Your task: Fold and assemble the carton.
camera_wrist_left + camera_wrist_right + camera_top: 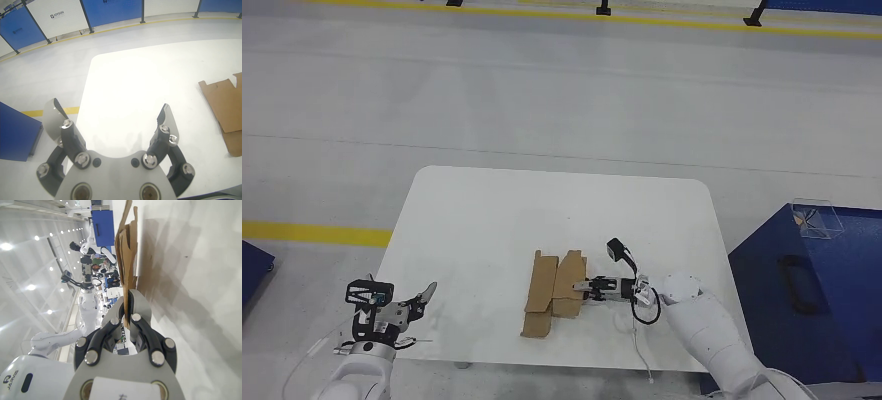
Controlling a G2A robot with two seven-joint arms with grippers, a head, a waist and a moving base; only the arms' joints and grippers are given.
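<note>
- Top view: carton [554, 290] lies flat, lower centre of the desk [542, 205]; I judge it light, bendy.
- Left wrist view: my left gripper [110, 104], fingers spread wide, empty.
- Right wrist view: right gripper [127, 294], fingers pinching the carton's edge.

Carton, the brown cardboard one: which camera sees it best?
The top view. It shows the whole carton lying on the white table, with the right gripper clamped on one edge. The left wrist view catches just part of it. The right wrist view sees it edge-on, pinched between its fingers.
</note>
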